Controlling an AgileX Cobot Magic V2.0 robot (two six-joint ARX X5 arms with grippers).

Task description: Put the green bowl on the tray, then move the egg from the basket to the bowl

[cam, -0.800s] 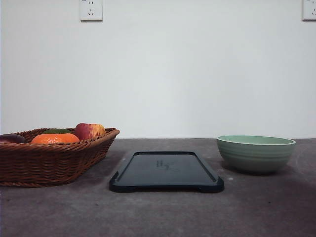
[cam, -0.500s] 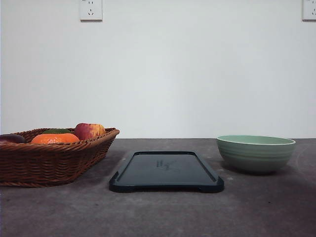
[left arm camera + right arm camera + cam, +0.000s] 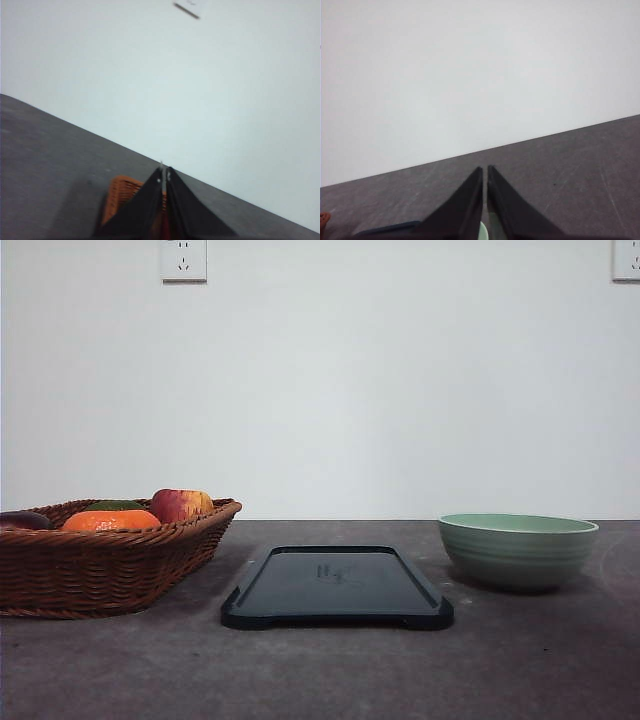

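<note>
Your left gripper point(image 3: 164, 172) has its two dark fingers point(image 3: 145, 205) pressed together, tips meeting with only a hairline seam between them, and nothing is held in them. Past those tips in the left wrist view you see a corner of the basket point(image 3: 120, 197), its orange-brown weave lying on the grey table point(image 3: 45, 170); the fingers are not touching it.

Your right gripper point(image 3: 485, 170) is closed the same way, fingers point(image 3: 465, 205) drawn together to a thin slit and empty. A sliver of pale green shows just below the seam in the right wrist view, likely the green bowl point(image 3: 483, 232), with a dark edge of the tray point(image 3: 390, 229) off to one side.

In the front view, the green bowl point(image 3: 518, 551) sits upright on the table point(image 3: 320, 670) at the right, beside the tray point(image 3: 337, 586) but apart from it. The tray lies flat in the middle with nothing on it. The basket point(image 3: 100, 565) stands at the left, near the tray's left edge, holding an orange point(image 3: 110, 521), an apple point(image 3: 180, 505) and a dark item point(image 3: 22, 521) at its far left. You cannot pick out an egg among them from this low angle.
</note>
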